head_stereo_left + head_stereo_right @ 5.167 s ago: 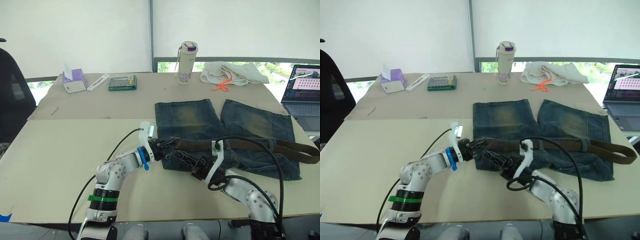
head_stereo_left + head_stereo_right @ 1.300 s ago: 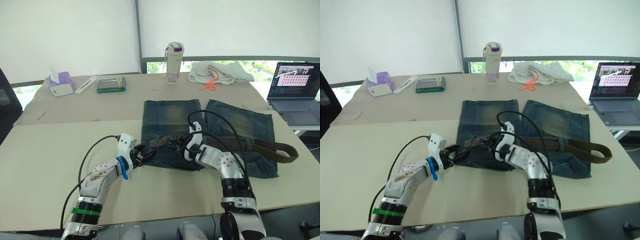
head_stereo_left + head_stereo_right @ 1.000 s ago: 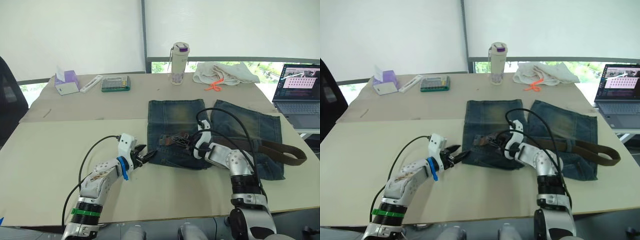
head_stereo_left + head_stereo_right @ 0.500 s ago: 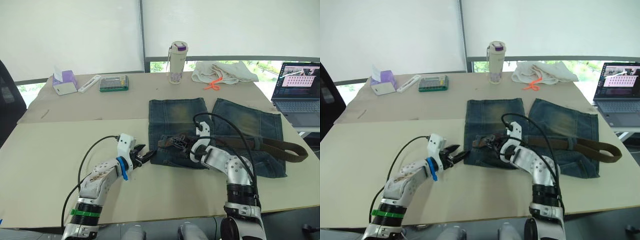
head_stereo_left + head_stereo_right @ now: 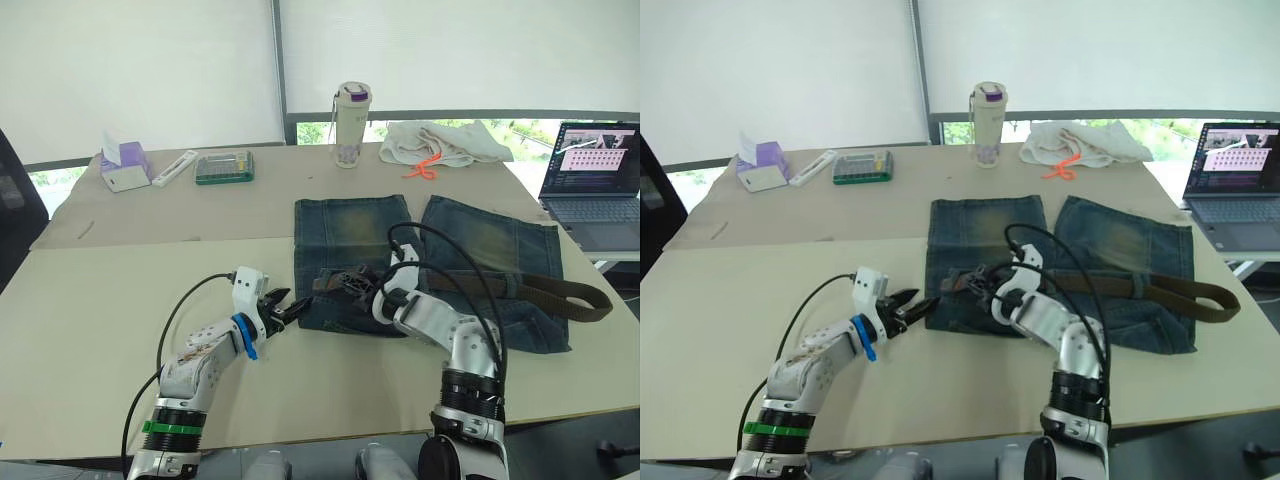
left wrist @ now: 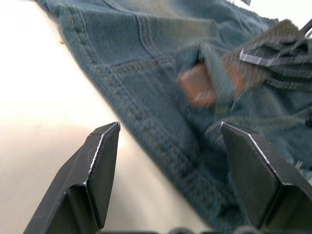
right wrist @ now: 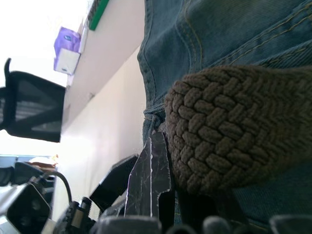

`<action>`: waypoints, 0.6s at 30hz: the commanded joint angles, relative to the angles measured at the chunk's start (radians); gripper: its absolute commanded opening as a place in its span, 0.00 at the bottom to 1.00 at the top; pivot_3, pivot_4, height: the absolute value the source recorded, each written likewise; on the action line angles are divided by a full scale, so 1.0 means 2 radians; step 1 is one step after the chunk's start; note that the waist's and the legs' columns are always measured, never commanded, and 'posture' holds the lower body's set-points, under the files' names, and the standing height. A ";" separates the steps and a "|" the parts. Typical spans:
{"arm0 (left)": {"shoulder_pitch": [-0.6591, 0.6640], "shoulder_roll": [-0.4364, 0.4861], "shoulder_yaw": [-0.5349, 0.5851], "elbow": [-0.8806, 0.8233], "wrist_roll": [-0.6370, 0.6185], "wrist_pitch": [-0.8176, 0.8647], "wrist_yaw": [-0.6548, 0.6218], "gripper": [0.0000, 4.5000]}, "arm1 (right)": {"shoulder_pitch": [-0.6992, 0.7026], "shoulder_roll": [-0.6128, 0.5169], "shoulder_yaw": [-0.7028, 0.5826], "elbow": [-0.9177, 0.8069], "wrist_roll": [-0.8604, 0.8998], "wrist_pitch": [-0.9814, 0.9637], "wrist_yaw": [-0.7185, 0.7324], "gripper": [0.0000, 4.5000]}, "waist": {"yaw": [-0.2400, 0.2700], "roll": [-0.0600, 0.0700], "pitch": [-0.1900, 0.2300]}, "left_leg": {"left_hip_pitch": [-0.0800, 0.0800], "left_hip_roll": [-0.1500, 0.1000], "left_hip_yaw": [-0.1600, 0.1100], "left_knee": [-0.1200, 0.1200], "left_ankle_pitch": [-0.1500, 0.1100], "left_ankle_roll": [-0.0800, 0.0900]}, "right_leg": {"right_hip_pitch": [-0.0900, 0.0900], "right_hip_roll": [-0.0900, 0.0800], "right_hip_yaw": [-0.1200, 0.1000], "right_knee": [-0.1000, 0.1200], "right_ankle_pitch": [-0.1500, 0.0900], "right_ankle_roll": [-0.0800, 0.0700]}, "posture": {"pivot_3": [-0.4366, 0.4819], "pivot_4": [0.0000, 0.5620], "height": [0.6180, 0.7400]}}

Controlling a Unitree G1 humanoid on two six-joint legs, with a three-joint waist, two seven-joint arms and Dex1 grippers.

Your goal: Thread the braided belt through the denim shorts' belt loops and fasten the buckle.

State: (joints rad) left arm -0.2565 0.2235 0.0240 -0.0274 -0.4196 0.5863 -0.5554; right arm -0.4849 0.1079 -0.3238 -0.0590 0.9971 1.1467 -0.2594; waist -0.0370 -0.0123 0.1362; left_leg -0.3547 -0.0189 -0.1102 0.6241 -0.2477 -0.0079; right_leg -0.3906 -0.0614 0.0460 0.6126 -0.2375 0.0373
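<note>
The denim shorts (image 5: 430,262) lay flat mid-table, the braided belt (image 5: 520,287) along their waistband, trailing toward 3 o'clock. The right gripper (image 5: 360,287) pinched the belt; the left gripper (image 5: 290,307) gaped wide at 9 o'clock

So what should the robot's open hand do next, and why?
Probably ease the open left gripper forward and pinch the braided belt tip poking out of a belt loop on the denim shorts, because the right gripper is feeding it from the other side.

shorts (image 5: 430,262) x1 | belt (image 5: 545,291) x1 | bottle (image 5: 349,110) x1 | laptop (image 5: 593,182) x1 | tissue box (image 5: 125,164) x1
</note>
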 commanded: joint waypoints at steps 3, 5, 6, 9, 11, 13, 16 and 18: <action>0.005 -0.019 0.031 -0.022 -0.038 0.016 0.020 0.77 | 0.017 0.014 0.047 0.032 -0.052 -0.099 0.096 0.00 | -0.004 0.000 0.000 | 0.000 0.000 0.000 0.000 0.000 0.000 | 0.000 0.000 0.000 0.000 0.000 0.001 | 0.48 0.27 1.00; 0.007 -0.023 0.039 -0.022 -0.048 0.021 0.025 0.77 | 0.019 0.012 0.058 0.044 -0.063 -0.120 0.130 0.00 | -0.005 0.000 0.000 | 0.000 0.000 0.000 0.000 0.000 0.000 | 0.000 0.000 0.000 0.000 0.000 0.001 | 0.48 0.27 1.00; 0.007 -0.024 0.042 -0.022 -0.051 0.023 0.027 0.77 | 0.021 0.007 0.068 0.048 -0.075 -0.132 0.146 0.00 | -0.005 0.000 0.000 | 0.001 0.000 0.000 0.000 0.000 0.000 | 0.000 0.000 0.000 0.000 0.000 0.001 | 0.48 0.27 1.00; 0.007 -0.028 0.050 -0.020 -0.062 0.028 0.035 0.77 | 0.022 0.007 0.082 0.056 -0.092 -0.158 0.181 0.00 | -0.005 0.000 0.000 | 0.001 0.000 0.000 0.000 0.000 0.000 | 0.000 0.001 0.000 0.000 0.000 0.001 | 0.48 0.27 1.00; 0.001 -0.036 0.064 -0.013 -0.079 0.038 0.042 0.77 | 0.023 0.019 0.072 0.052 -0.068 -0.161 0.208 0.00 | -0.005 0.000 0.000 | 0.001 0.000 0.000 0.000 0.000 0.000 | 0.000 0.001 0.000 0.000 0.000 0.001 | 0.48 0.27 1.00; -0.002 -0.043 0.073 -0.009 -0.091 0.045 0.048 0.77 | 0.027 0.020 0.073 0.049 -0.061 -0.163 0.228 0.00 | -0.004 0.000 0.000 | 0.000 0.000 0.000 0.000 0.000 0.000 | 0.000 0.000 0.000 0.000 0.000 0.000 | 0.48 0.27 1.00; -0.011 -0.058 0.091 -0.007 -0.126 0.069 0.057 0.77 | 0.032 0.018 0.075 0.052 -0.058 -0.163 0.247 0.00 | -0.004 0.000 0.000 | 0.000 0.000 0.000 0.000 0.000 0.000 | 0.000 0.000 0.000 0.000 0.000 0.000 | 0.48 0.27 1.00; -0.015 -0.065 0.099 -0.008 -0.143 0.081 0.061 0.77 | 0.034 0.018 0.075 0.053 -0.057 -0.162 0.255 0.00 | -0.004 0.000 0.000 | 0.000 0.000 0.000 0.000 0.000 0.000 | 0.000 0.000 0.000 0.000 0.000 0.000 | 0.48 0.27 1.00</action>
State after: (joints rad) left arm -0.2597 0.1049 0.2027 -0.0242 -0.6538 0.7330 -0.4395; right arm -0.4180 0.1181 -0.1851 0.0611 0.8489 0.8294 0.2157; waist -0.0446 -0.0125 0.1362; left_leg -0.3543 -0.0183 -0.1103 0.6242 -0.2478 -0.0081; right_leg -0.3903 -0.0609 0.0461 0.6121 -0.2377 0.0376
